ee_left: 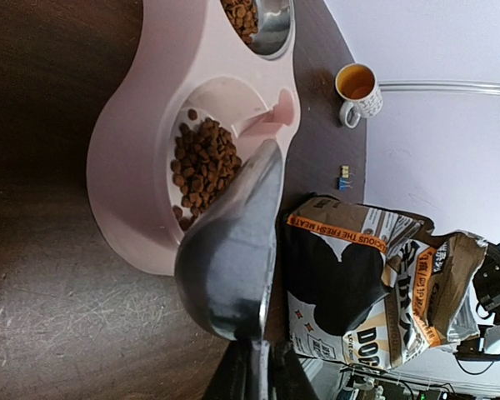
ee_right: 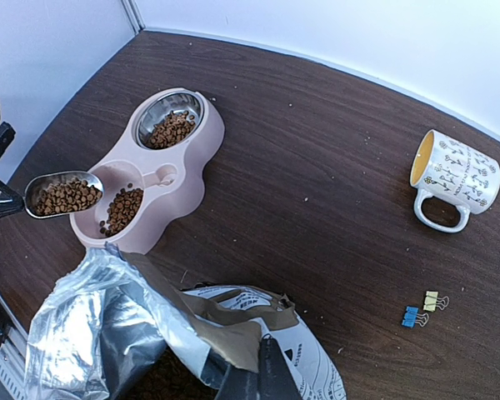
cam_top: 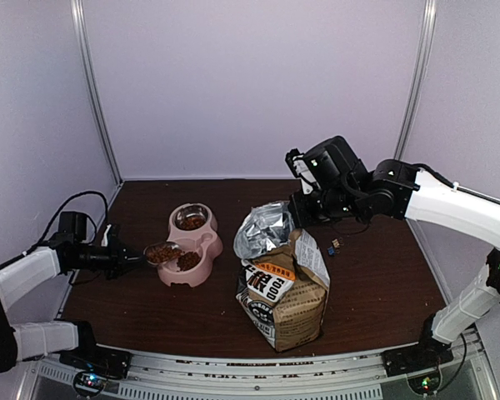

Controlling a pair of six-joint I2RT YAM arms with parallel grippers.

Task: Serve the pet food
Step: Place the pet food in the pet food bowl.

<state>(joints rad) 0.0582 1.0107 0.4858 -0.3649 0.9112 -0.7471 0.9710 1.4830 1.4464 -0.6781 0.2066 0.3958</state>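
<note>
Pet food (ee_right: 67,197) fills the scoop (ee_left: 229,267) the left gripper (cam_top: 123,260) clamps; right gripper (ee_right: 262,373) seemingly pinches bag (cam_top: 287,304).

Pale lilac walls (cam_top: 250,83) with 2 metal corner posts (cam_top: 96,92) enclose a dark brown table (cam_top: 375,275).

The table (ee_right: 300,167) is dark, matt wood-grain. The double bowl (ee_right: 183,196) is smooth pink plastic and the scoop (ee_left: 229,267) polished metal. The dog-food bag (cam_top: 296,312) is kraft paper with a crinkled foil lining (cam_top: 265,229). The pet food (ee_left: 202,162) looks dry and rough, the mug (ee_right: 467,171) glossy ceramic.
</note>
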